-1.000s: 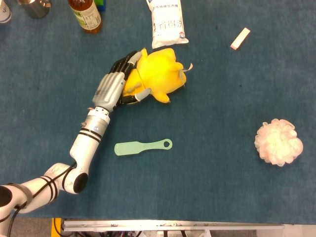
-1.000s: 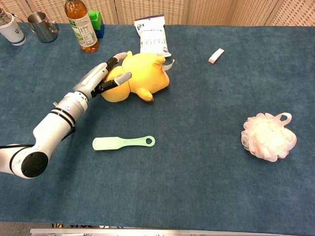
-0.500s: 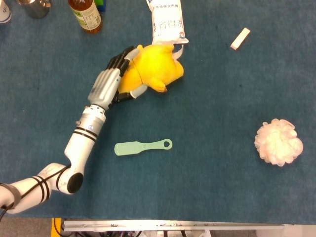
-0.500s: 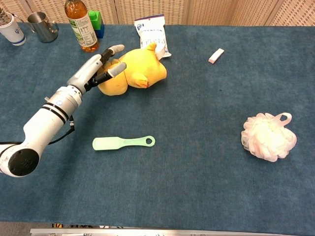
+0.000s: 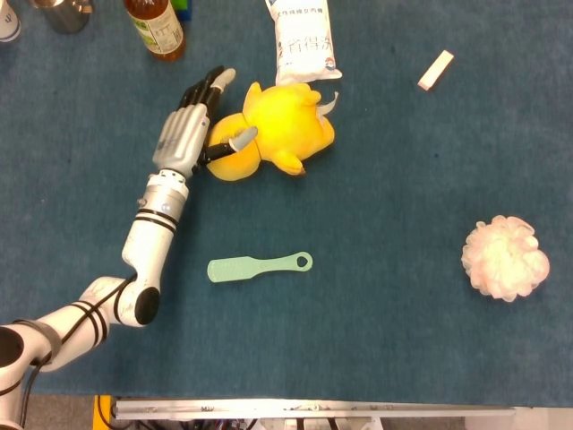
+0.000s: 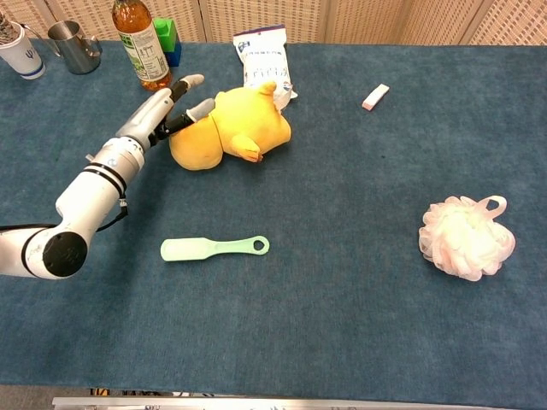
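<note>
Item one: we record a yellow plush toy [image 5: 282, 127] lying on its side on the blue table [image 5: 376, 340], toward the far edge, its top just touching the lower end of a white packet of disposable underwear.

Item two: our left hand [image 5: 186, 136] sits just beside the toy's left side, fingers stretched out and apart, gripping nothing; the thumb [image 5: 240, 139] rests against the plush while the other fingers point past it toward the far edge. In the chest view the same hand [image 6: 158, 115] shows the same spread pose. We do not see our right hand in either view.

Further entries:
- a mint-green flat handled tool [image 5: 259, 266], near the forearm, well apart from the toy;
- an amber drink bottle [image 5: 157, 27] beyond the fingertips;
- a small pale block [image 5: 435, 70] far right;
- a pink bath pouf [image 5: 505, 257] at the right edge.
</note>
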`<state>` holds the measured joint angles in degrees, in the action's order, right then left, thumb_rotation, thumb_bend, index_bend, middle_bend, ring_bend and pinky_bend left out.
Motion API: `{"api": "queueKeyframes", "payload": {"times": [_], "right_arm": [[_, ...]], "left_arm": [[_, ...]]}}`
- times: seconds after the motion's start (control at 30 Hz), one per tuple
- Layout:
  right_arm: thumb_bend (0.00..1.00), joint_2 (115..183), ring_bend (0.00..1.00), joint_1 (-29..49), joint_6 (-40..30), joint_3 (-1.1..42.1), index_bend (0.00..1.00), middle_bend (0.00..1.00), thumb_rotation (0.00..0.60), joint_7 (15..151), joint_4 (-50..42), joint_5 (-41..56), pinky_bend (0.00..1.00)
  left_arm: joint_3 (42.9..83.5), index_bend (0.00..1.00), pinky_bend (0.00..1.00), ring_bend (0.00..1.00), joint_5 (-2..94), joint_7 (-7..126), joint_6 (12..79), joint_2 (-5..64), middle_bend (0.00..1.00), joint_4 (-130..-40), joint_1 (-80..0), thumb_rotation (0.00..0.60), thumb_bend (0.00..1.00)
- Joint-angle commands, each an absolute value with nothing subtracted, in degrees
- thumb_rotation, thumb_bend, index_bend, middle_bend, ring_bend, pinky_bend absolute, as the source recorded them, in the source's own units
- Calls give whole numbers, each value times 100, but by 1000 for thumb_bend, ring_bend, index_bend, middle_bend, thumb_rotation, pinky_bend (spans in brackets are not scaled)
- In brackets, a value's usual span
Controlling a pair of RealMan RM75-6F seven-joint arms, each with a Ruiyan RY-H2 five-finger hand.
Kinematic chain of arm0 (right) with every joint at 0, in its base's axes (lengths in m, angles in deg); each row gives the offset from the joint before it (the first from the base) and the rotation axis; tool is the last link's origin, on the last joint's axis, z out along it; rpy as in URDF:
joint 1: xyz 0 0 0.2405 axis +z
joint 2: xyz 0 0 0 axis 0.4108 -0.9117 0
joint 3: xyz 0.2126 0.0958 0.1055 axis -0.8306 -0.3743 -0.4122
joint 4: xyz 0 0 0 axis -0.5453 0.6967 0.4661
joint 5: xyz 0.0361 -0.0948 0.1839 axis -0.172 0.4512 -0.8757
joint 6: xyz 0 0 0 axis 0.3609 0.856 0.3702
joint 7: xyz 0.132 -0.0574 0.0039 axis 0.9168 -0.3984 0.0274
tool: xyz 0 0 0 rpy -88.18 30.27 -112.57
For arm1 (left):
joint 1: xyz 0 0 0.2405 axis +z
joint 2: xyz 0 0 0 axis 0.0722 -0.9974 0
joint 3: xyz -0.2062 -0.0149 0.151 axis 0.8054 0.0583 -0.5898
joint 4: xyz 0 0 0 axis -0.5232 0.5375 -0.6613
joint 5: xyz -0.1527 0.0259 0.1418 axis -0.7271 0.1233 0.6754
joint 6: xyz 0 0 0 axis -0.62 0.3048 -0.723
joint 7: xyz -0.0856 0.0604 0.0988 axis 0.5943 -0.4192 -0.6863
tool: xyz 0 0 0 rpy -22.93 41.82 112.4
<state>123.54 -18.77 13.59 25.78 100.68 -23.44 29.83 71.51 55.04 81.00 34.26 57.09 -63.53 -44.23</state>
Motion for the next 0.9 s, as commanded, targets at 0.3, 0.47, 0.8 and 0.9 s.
{"api": "queueKeyframes", "payload": {"times": [0.3,0.47,0.8,0.9], "right_arm": [[114,12353,209,-1886,1372,2587,129,318,591,10052,-2366,2995,218],[114,12358,209,-1897,1375,2599,129,318,592,10059,-2362,2996,218],[114,12349,209,-1870,1375,2588,129,318,591,10034,-2397,3035,218],[114,12345,209,-1869,1385,2582,129,318,592,10029,-2404,3036,218]], "left_arm": [[6865,0,0,0,5768,8205,3607,5753,0,-6668,-4259,107,29],[6736,0,0,0,5923,8217,3771,5666,0,-6945,-4151,108,28],[6548,0,0,0,6244,8255,4127,5116,0,-7782,-3917,105,28],[6481,0,0,0,6300,8268,4197,4879,0,-8008,-3822,106,28]]}}
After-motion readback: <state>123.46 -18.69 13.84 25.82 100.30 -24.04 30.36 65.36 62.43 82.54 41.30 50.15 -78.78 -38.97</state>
